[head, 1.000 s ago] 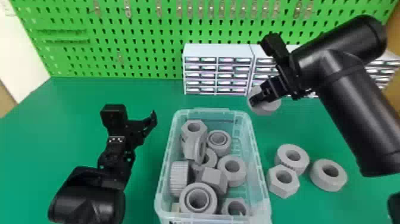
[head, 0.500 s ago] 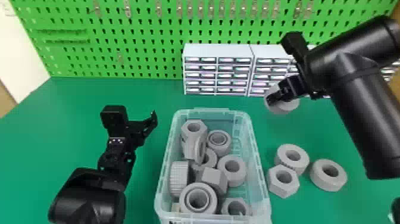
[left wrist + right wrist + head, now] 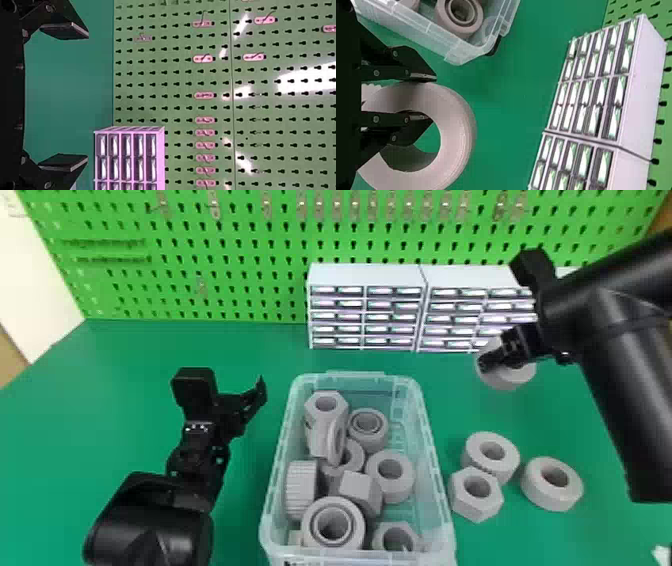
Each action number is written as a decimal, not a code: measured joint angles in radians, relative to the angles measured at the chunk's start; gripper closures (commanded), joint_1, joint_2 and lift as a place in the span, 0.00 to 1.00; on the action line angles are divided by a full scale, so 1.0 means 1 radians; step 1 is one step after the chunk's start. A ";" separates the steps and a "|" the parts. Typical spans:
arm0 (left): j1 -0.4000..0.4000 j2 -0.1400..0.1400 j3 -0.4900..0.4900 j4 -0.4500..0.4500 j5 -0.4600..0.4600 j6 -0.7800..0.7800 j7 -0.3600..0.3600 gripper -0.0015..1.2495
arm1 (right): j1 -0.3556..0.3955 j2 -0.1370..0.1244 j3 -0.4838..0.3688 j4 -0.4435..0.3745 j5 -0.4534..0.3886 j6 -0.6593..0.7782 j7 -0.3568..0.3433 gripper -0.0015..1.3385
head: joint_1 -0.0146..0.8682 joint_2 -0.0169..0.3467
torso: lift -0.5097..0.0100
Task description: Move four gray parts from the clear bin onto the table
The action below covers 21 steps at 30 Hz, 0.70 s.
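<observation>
Green table (image 3: 120, 360). Clear bin (image 3: 434, 470) near centre, gray parts (image 3: 301, 490) heaped inside. Left gripper (image 3: 231, 410), left of bin: spread wide, empty. Right gripper (image 3: 487, 362), far right: closed on a gray ring (image 3: 517, 379) (one finger through its hole), above table. Three loose parts (image 3: 562, 499) lie right of bin.

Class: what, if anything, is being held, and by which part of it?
The right pincer grips a gray ring by its wall, one finger in its hole, one outside.
</observation>
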 measured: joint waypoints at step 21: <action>-0.005 -0.001 -0.013 0.001 0.000 0.000 0.004 0.15 | 0.054 -0.030 -0.187 0.023 0.078 -0.038 0.024 0.75 | 0.80 0.24 | 0.88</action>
